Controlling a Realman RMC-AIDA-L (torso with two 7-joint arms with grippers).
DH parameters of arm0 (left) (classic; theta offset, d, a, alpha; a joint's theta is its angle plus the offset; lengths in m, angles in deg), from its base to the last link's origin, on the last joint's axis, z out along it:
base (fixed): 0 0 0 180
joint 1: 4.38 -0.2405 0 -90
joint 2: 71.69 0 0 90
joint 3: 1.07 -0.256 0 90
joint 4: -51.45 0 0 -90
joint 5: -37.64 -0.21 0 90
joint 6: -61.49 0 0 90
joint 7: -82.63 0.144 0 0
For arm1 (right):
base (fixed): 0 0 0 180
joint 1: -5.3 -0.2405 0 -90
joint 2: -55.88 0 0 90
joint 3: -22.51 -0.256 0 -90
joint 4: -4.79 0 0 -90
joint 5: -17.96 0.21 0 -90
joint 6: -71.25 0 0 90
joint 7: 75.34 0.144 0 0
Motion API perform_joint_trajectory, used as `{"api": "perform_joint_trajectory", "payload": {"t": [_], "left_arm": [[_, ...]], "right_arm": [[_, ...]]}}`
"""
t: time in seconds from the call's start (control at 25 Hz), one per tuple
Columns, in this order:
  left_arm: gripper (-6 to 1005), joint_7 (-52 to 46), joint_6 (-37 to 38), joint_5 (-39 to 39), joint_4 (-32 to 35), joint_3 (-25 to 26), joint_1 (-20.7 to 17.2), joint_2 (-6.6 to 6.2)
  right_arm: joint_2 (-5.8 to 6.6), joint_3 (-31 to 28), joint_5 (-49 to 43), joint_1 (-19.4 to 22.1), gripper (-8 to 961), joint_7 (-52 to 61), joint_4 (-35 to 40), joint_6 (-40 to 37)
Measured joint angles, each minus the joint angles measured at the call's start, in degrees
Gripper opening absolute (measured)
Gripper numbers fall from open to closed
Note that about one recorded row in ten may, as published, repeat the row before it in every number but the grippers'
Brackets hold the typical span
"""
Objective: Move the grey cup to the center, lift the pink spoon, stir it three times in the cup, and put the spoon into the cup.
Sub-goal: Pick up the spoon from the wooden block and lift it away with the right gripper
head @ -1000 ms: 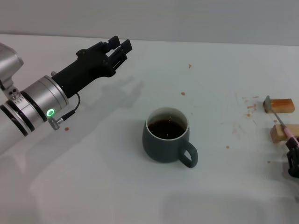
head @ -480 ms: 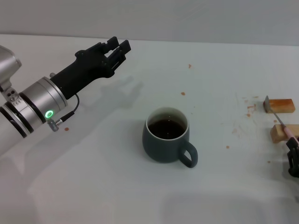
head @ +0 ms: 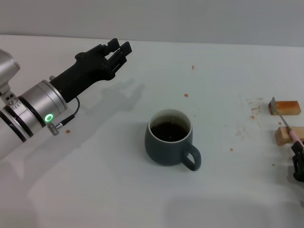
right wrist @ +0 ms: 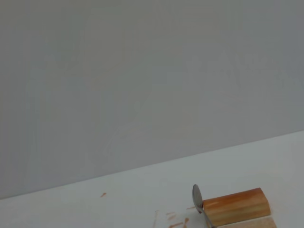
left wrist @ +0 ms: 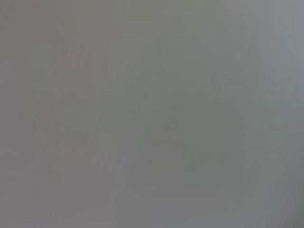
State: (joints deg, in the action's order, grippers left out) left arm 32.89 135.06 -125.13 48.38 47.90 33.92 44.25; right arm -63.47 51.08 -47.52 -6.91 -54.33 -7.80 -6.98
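Observation:
The grey cup (head: 166, 145) stands at the middle of the table with dark liquid inside and its handle toward the front right. My left gripper (head: 119, 47) is open and empty, raised above the table to the back left of the cup. The pink spoon (head: 284, 122) lies across two tan wooden blocks at the right, its metal bowl (head: 272, 103) at the far end. My right gripper (head: 297, 154) is at the right edge, at the near end of the spoon's handle. The right wrist view shows the spoon's bowl (right wrist: 196, 194) beside a block (right wrist: 235, 205).
Two wooden blocks (head: 286, 107) (head: 285, 135) sit under the spoon at the right. Small brown spots (head: 186, 95) are scattered on the white table (head: 95, 180). The left wrist view shows only a grey blur.
My left arm has drifted slightly to the left. The spoon's bowl is still on the far block. The cup has not moved.

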Motion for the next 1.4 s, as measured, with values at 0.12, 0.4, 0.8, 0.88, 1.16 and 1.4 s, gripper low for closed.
{"api": "perform_joint_trajectory", "payload": {"t": [0.12,0.4,0.8,0.88,1.16,1.4], "left_arm": [[381,0.0,0.1,0.0,0.0,0.0,0.0,0.03],[381,-0.1,0.2,0.0,-0.4,0.0,0.0,0.07],[381,-0.1,0.2,0.0,-0.4,0.5,-0.1,0.08],[381,0.0,0.2,0.0,-0.5,0.5,-0.1,0.08],[381,0.4,0.2,0.0,-0.6,1.2,-0.5,0.15],[381,0.4,0.2,0.0,-0.6,1.2,-0.6,0.16]], "right_arm": [[0.00,0.0,0.0,0.0,103,0.0,-0.1,0.0],[0.00,0.0,0.0,-0.1,102,0.1,-0.2,0.0],[0.17,0.0,0.1,-0.5,101,1.9,0.0,-2.2],[0.25,0.2,0.1,-0.5,101,2.7,0.1,-2.6],[0.27,0.5,0.0,-0.8,101,3.4,0.2,-2.8],[0.26,0.5,0.0,-1.0,101,4.5,0.2,-2.8]]}}
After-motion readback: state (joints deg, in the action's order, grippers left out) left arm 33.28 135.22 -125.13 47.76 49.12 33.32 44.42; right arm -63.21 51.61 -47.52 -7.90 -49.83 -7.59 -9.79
